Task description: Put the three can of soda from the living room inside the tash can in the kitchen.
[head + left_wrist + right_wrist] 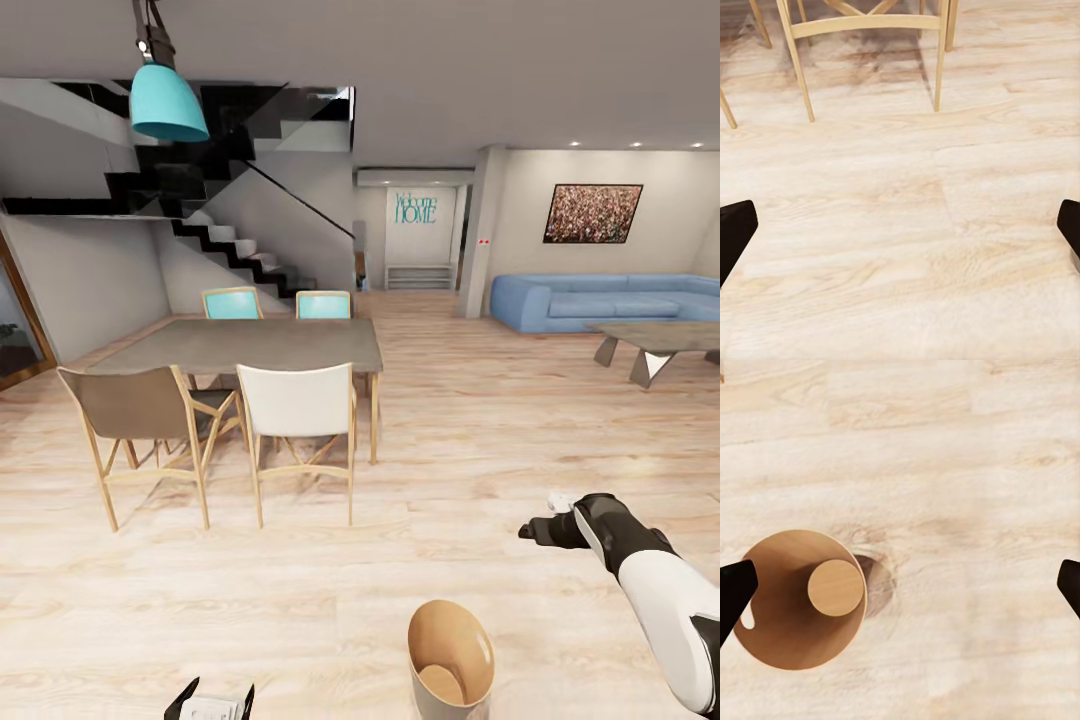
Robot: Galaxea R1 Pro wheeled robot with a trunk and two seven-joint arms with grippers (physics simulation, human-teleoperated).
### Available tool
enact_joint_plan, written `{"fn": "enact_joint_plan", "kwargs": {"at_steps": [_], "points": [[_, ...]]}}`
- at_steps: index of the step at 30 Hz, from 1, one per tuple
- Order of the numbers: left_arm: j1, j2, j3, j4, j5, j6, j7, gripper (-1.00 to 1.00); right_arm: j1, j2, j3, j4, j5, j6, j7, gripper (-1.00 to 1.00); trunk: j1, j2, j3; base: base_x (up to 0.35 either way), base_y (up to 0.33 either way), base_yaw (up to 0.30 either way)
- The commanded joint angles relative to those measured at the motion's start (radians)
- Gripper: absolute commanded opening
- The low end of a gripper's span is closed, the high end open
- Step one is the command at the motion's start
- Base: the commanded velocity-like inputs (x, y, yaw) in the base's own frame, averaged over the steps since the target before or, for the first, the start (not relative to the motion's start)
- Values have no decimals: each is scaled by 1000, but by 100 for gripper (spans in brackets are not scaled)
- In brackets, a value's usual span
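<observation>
Trash can [451, 660] is sitting on the light wood floor [480, 440] right in front of the robot, standing upright, and from above you see straight into its tan wood-coloured inside. From the right wrist camera you look right down into the bucket [795, 600] and its round bottom, nothing in there as far as I can see. Right gripper [900, 585] hangs above the floor just beside it with its black fingertips [735, 585] spread wide, holding nothing. In the head view that arm comes in from the right, white forearm and black wrist, with the gripper [548, 528] out over bare floor.

Left gripper [210, 700] is down at the bottom edge of the head view, and its wrist cam shows the two dark fingertips [733, 232] far apart too, empty, over floorboards with chair legs [799, 67] further on.

Beyond that there's a grey dining table [250, 345] with a brown chair [140, 410] and a white chair [298, 405] on the near side and two teal ones [232, 302] behind. Teal pendant lamp [166, 100] overhead, black staircase [230, 240] at the back left. Off to the right: blue sofa [600, 300], low coffee table [655, 345], framed picture [592, 213], and a "Welcome HOME" sign [415, 208] down the hall.
</observation>
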Motion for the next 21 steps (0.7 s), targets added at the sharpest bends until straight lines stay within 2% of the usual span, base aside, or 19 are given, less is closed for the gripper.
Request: {"fn": "enact_joint_plan", "kwargs": {"at_steps": [1, 21], "points": [[0, 0, 0, 0, 0, 0, 0, 100, 0, 1, 0, 0, 0, 0, 0, 100, 4, -7, -3, 0, 0, 0], [0, 0, 0, 1, -1, 0, 0, 100, 0, 3, 0, 0, 0, -1, 0, 100, 81, -147, -66, 0, 0, 0]]}}
